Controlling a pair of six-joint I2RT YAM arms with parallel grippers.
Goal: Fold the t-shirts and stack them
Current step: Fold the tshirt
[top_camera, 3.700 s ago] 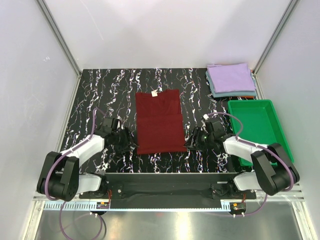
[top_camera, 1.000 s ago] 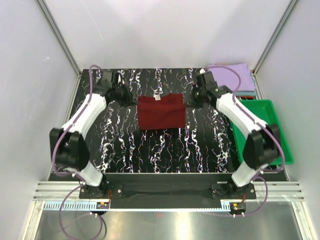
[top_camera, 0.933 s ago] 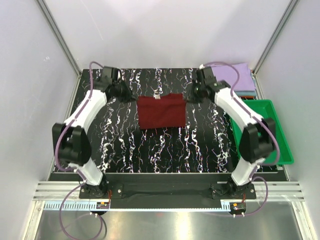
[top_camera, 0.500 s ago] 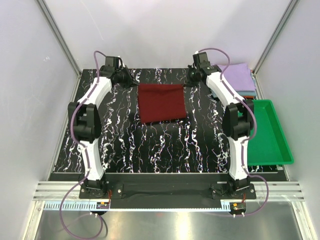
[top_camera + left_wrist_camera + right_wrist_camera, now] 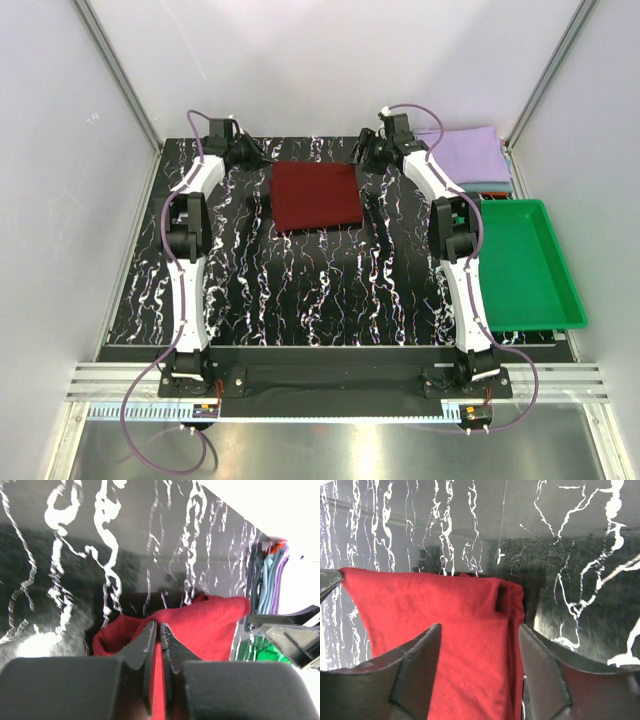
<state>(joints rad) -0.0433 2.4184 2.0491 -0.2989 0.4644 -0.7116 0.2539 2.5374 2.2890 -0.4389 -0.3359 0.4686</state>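
Observation:
A dark maroon t-shirt (image 5: 315,195) lies folded in a rough square at the back of the black marbled table (image 5: 300,290). My left gripper (image 5: 262,160) is at its far left corner. In the left wrist view the jaws (image 5: 156,625) stand almost together, a thin fold of the maroon cloth (image 5: 210,625) pinched at their tips. My right gripper (image 5: 365,152) is at the far right corner. Its fingers (image 5: 480,627) are spread open over the shirt's folded edge (image 5: 435,605) and hold nothing. A folded lavender t-shirt (image 5: 462,152) lies on a grey-blue one (image 5: 445,186) at the back right.
A green plastic tray (image 5: 525,265) sits along the right edge, in front of the folded stack. White walls and metal posts close in the table at the back and sides. Both arms stretch far out from their bases at the near edge.
Both grippers carried the shirt's near edge to the back, folding it in half. The right gripper has opened and let go of its corner. The left jaws have barely eased.

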